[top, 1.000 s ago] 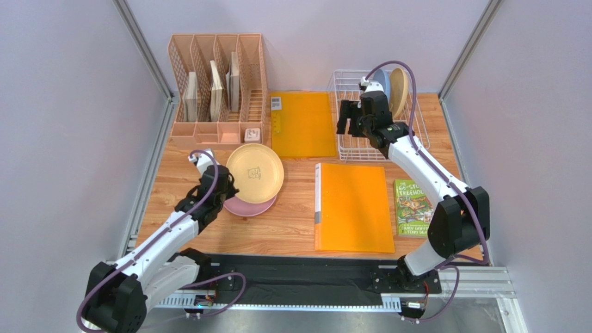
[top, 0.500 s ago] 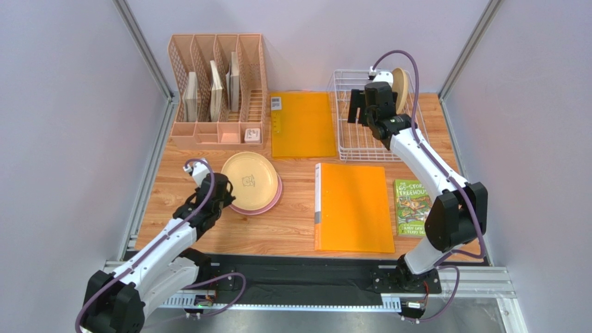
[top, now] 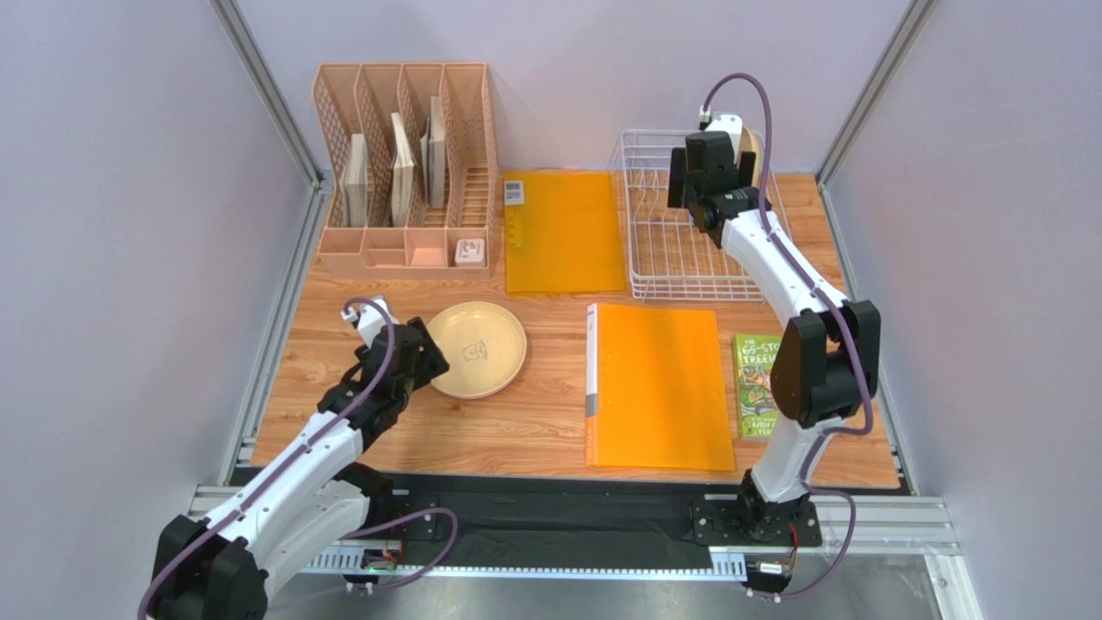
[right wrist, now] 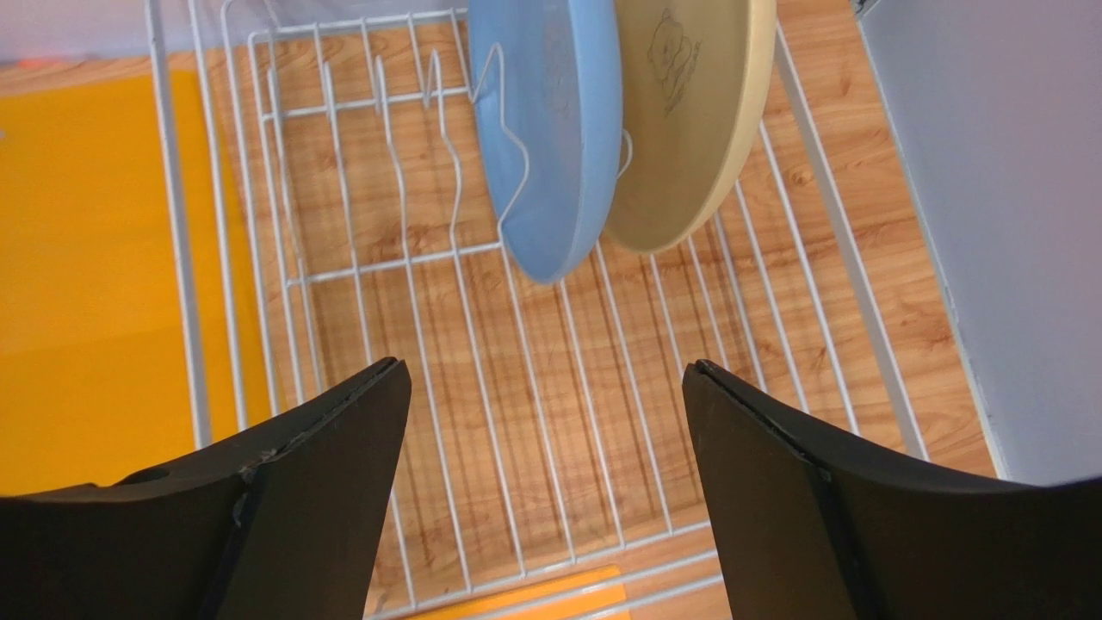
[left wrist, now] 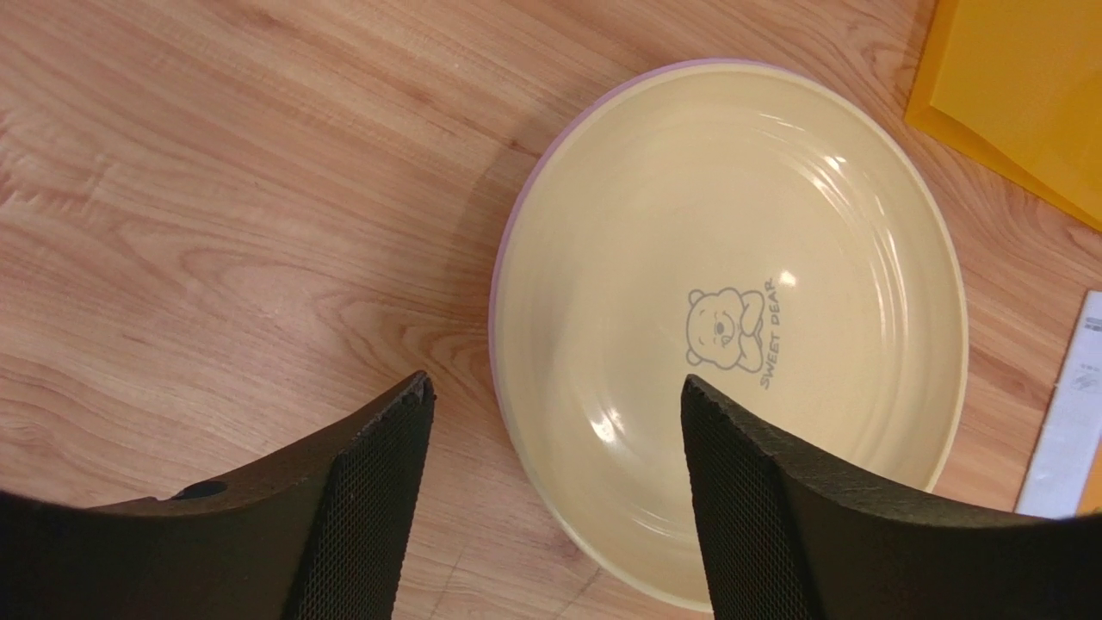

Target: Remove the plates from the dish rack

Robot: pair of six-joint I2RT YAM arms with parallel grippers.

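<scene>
Hovering low over the wooden table (top: pixel 518 433), the left gripper (left wrist: pixel 554 388) is holding its jaws apart with nothing clamped, and the near rim of a cream round plate with a bear print (left wrist: pixel 731 323) is lying just beyond them. That plate is sitting on a lilac-rimmed plate (left wrist: pixel 499 265) (only a sliver of rim is showing), so two plates are lying unloaded. The right gripper (right wrist: pixel 543 375) is hanging over the white wire dish rack (top: pixel 673 252), jaws likewise wide and empty, looking down on a light blue plate (right wrist: pixel 550 116) and a tan plate (right wrist: pixel 686 116) standing upright side by side among the prongs. Those two are waiting to be lifted out, so the job is looking about half done.
</scene>
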